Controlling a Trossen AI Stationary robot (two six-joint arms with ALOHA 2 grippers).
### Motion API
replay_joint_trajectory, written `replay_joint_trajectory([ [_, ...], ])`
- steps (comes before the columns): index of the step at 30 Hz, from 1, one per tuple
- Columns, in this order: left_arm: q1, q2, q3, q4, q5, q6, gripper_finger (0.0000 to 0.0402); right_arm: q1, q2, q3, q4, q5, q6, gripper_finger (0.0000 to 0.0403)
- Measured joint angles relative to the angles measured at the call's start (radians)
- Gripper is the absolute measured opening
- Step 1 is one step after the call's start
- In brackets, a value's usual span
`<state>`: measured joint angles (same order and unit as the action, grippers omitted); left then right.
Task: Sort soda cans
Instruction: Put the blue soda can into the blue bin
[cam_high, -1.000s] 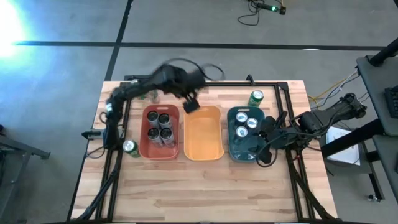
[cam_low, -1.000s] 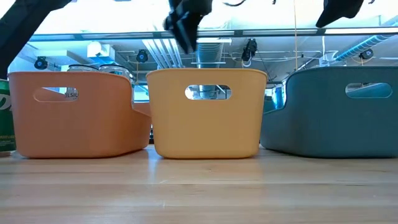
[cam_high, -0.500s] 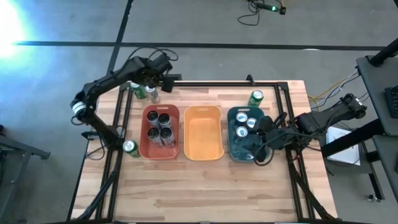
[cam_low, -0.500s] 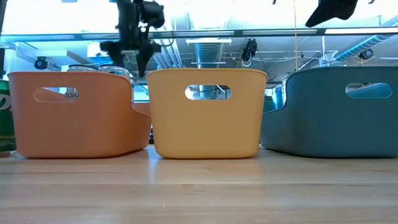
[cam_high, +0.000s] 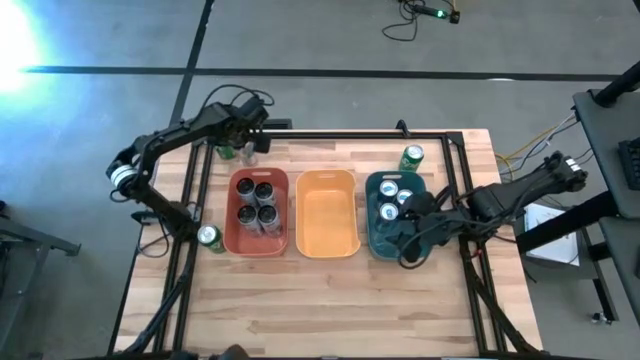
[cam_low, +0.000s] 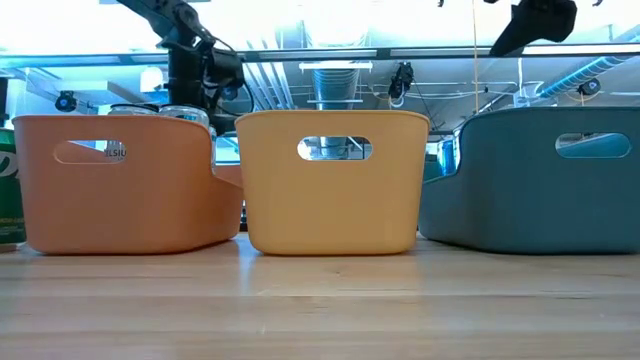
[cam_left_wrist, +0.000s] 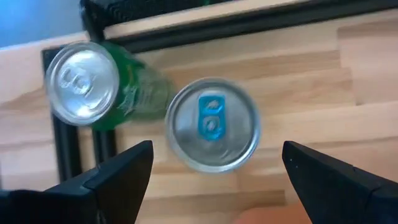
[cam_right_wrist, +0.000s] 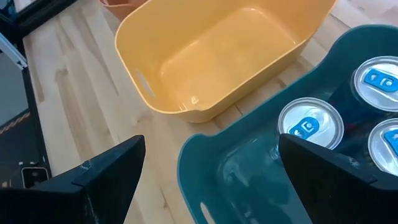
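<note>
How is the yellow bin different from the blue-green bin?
The yellow bin is orange-yellow and has nothing in it; the blue-green bin is dark teal and holds cans with blue tabs. The yellow bin is in the middle, the blue-green one at the right end. Both have handle slots.

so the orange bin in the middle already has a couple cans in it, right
No. The orange bin in the middle is empty, as the high view shows. The cans sit in the red bin and the teal bin either side.
</note>
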<state>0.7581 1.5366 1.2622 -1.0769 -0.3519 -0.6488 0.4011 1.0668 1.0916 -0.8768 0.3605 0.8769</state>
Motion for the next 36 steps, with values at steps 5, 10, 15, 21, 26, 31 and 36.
replay_joint_trajectory([
  [5, 0.04, 0.0, -0.048, 0.095, 0.056, 0.008, 0.0341, 0.0, 0.023, 0.0, 0.003, -0.002, 0.005, 0.0364],
  [10, 0.092, 0.004, -0.082, 0.156, 0.063, 0.011, 0.0341, 0.0, 0.03, 0.0, 0.013, -0.017, 0.022, 0.0364],
  [15, 0.096, 0.007, -0.094, 0.222, 0.092, 0.046, 0.0341, 0.0, 0.033, 0.0, 0.024, -0.02, 0.022, 0.0364],
  [21, 0.098, 0.041, -0.1, 0.213, 0.127, 0.056, 0.0313, 0.0, 0.035, 0.0, 0.023, -0.019, 0.031, 0.0364],
  [26, 0.098, 0.052, -0.094, 0.214, 0.136, 0.078, 0.0275, 0.0, 0.035, 0.0, 0.023, -0.019, 0.039, 0.0364],
  [31, 0.097, 0.053, -0.049, 0.203, 0.161, 0.123, 0.0219, 0.0, 0.036, 0.0, 0.023, -0.019, 0.042, 0.0364],
  [36, 0.098, 0.053, 0.039, 0.154, 0.185, 0.192, 0.0214, 0.0, 0.036, 0.0, 0.056, -0.013, -0.006, 0.0364],
])
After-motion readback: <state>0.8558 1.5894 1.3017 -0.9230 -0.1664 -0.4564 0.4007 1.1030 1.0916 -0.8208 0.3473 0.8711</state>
